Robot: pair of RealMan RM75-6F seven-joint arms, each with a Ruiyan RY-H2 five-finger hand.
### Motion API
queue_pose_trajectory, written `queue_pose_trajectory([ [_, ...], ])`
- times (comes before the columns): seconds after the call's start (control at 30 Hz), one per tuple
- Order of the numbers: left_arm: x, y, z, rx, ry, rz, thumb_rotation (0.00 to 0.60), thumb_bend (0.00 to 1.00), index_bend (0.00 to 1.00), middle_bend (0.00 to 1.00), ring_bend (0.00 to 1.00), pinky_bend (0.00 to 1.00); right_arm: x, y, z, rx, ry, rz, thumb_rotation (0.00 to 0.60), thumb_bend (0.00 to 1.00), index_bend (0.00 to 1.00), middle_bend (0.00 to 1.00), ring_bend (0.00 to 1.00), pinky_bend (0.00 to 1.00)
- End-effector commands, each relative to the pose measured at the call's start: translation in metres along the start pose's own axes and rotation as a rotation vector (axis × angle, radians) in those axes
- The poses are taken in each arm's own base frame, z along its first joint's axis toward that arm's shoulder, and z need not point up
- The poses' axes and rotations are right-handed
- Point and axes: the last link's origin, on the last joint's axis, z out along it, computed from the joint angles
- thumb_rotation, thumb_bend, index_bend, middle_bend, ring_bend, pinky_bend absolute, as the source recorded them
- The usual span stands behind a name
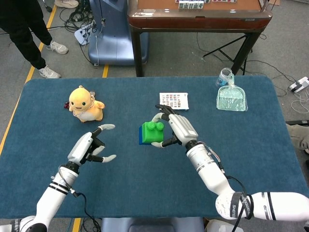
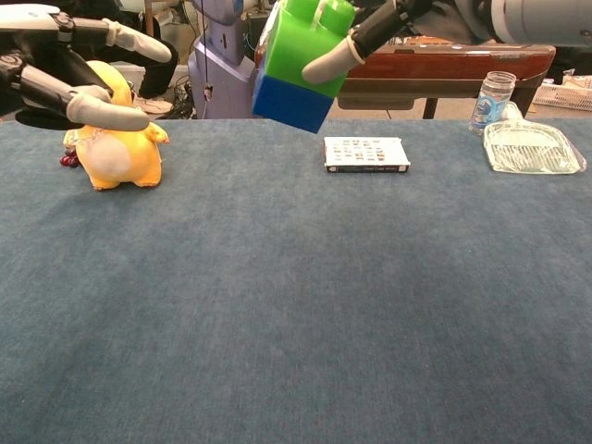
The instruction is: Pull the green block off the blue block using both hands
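Both blocks aloft: my right hand grips green block, joined atop blue block. Left hand spread, empty, well apart.

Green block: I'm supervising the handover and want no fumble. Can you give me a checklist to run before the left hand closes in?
1. Right hand holds the green block: ok.
2. Blue block attached beneath the green one: ok.
3. Stack lifted off the table: ok, seen in chest view.
4. Left hand open, fingers spread: ok.
5. Left hand on the blue block: not ok, a gap remains.
6. Yellow toy outside the left hand's path: ok.
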Motion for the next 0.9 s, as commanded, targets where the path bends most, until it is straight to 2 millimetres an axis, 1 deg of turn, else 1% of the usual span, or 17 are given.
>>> queue_pose_trajectory([
  [0.03,-0.010,0.008,0.011,0.001,-0.047,-0.088,0.600,0.05,0.25,1.00,1.00,1.00,-0.003,-0.006,0.001,0.013,-0.004,0.012,0.600,0.15,0.64,0.09,0.00,0.09],
  [0.23,-0.015,0.013,0.022,0.001,-0.060,-0.168,0.600,0.05,0.26,1.00,1.00,1.00,-0.007,-0.013,0.003,0.027,-0.011,0.018,0.600,0.15,0.64,0.09,0.00,0.09],
  [0.33,-0.016,0.015,0.024,-0.002,-0.063,-0.183,0.600,0.05,0.26,1.00,1.00,1.00,-0.009,-0.015,0.004,0.029,-0.018,0.024,0.600,0.15,0.65,0.09,0.00,0.09],
  [0.53,-0.020,0.016,0.025,-0.008,-0.065,-0.174,0.600,0.05,0.29,1.00,1.00,1.00,-0.014,-0.019,0.004,0.040,-0.036,0.031,0.600,0.15,0.65,0.09,0.00,0.09],
  [0.9,-0.028,0.019,0.027,-0.014,-0.080,-0.172,0.600,0.05,0.30,1.00,1.00,1.00,-0.021,-0.026,0.007,0.062,-0.046,0.052,0.600,0.15,0.65,0.09,0.00,0.09],
])
